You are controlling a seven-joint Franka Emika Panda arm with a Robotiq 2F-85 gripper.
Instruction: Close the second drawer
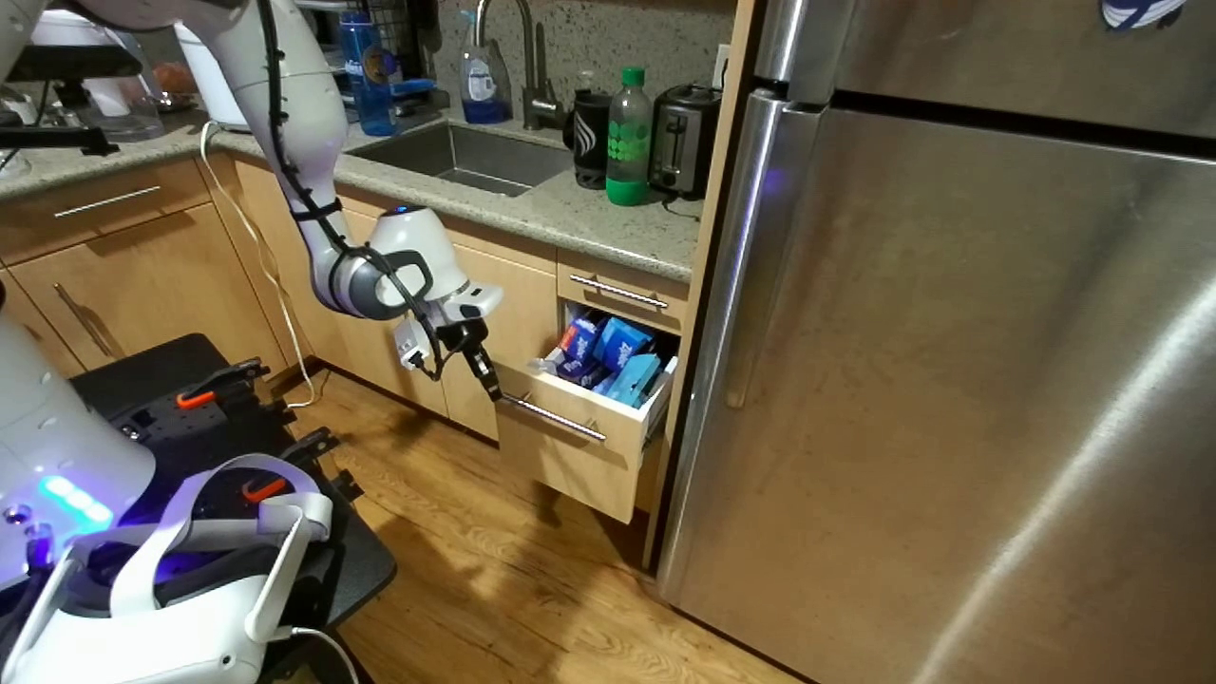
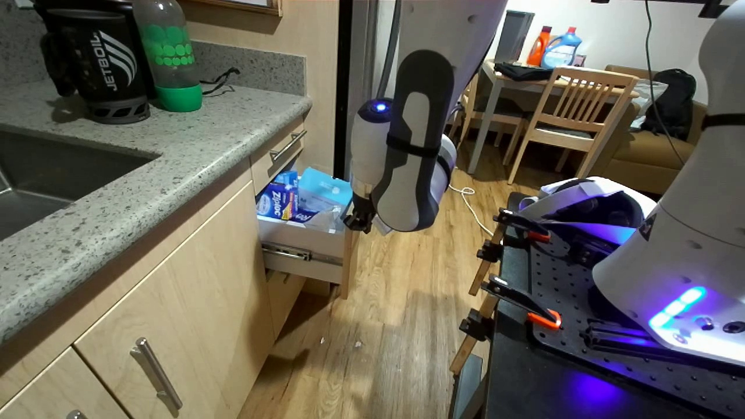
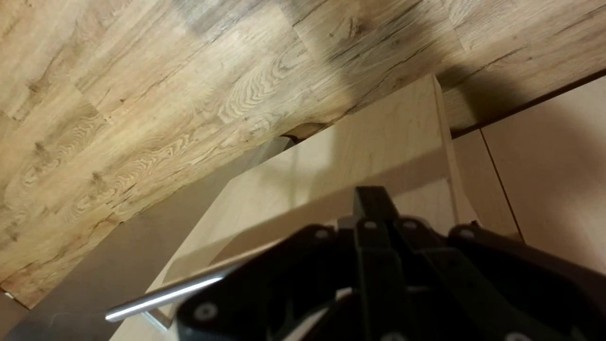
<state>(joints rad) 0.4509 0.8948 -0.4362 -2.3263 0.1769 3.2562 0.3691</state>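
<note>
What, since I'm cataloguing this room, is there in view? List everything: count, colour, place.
second drawer: 1, pale wood, open
shallower drawer: 1, pale wood, shut above
boxes: several, mostly blue, in second drawer
countertop: 1, speckled grey, around sink
sink: 1, grey, in countertop
faucet: 1, silver, behind sink
bottles: at least 3, blue or green, around sink
cup: 1, black, on countertop
toaster: 1, black and silver, on countertop
refrigerator: 1, silver, beside second drawer
headset: 1, white, on stand
clamps: 2, black and orange, on stand
detergent bottles: 2, orange and blue, on dining table
chairs: at least 2, brown, by dining table
backpack: 1, black, on sofa
gripper: 1, black, at second drawer
robot arm: 1, white, on stand
</note>
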